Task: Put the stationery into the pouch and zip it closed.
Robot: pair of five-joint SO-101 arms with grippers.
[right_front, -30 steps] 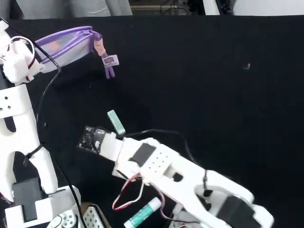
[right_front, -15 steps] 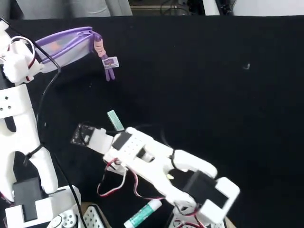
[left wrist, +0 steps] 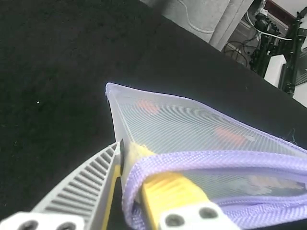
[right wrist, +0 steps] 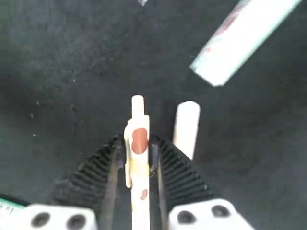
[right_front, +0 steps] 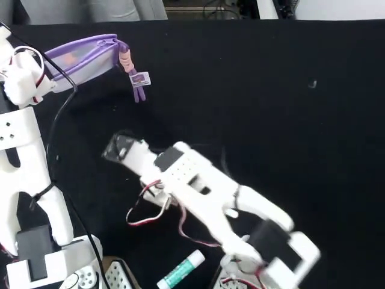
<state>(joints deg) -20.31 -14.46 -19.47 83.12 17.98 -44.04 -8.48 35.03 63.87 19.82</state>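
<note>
The pouch [right_front: 84,60] is hanging at the far left of the table [right_front: 289,120]. Its long axis is rising rightward and its purple zip edge is uppermost. The left gripper [left wrist: 127,160] is pinching its corner, fingers clamped on the mesh. A charm [right_front: 139,78] is dangling from the zip end; its tag's print is too small to read. Near centre, the right gripper [right_front: 119,147] is aiming far-left, fingers squeezing a white pen [right wrist: 137,108] with red-brown spots. The pen is lying straight along the fingers, tip pointing outward. An eraser [right wrist: 244,33] is lying beyond it, its reddish marking blurred. A glue stick [right_front: 180,271] with a teal label is lying diagonally at the near edge.
</note>
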